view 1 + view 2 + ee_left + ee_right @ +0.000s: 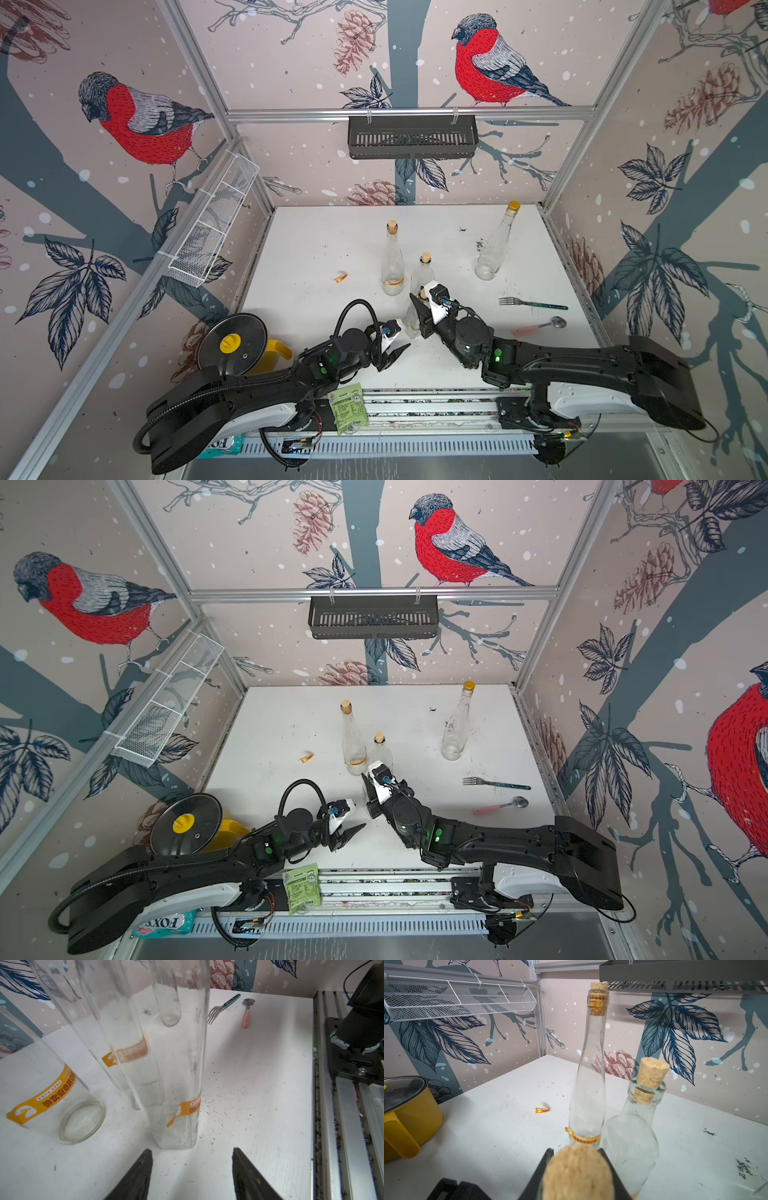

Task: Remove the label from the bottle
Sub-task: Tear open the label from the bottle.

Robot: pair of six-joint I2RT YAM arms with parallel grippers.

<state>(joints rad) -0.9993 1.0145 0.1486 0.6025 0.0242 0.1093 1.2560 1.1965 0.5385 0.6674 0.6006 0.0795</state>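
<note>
Bottle (411, 323), lower centre of the frame in a top view, upright on the table (316, 249). My right gripper (575, 1150) clamps its corked neck, presumably to steady it. My left gripper (191, 1149) waits near its base, jaws apart and empty, facing the orange label (188, 1108).

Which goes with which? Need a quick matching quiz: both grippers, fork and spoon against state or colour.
Things:
1. left gripper
2. right gripper
3. fork
4. spoon

States or colours:
A. pink handle
B. shut on the corked top of the near bottle
C. open, holding nothing
D. teal handle

Pairs: 1-C, 2-B, 3-D, 4-A
</note>
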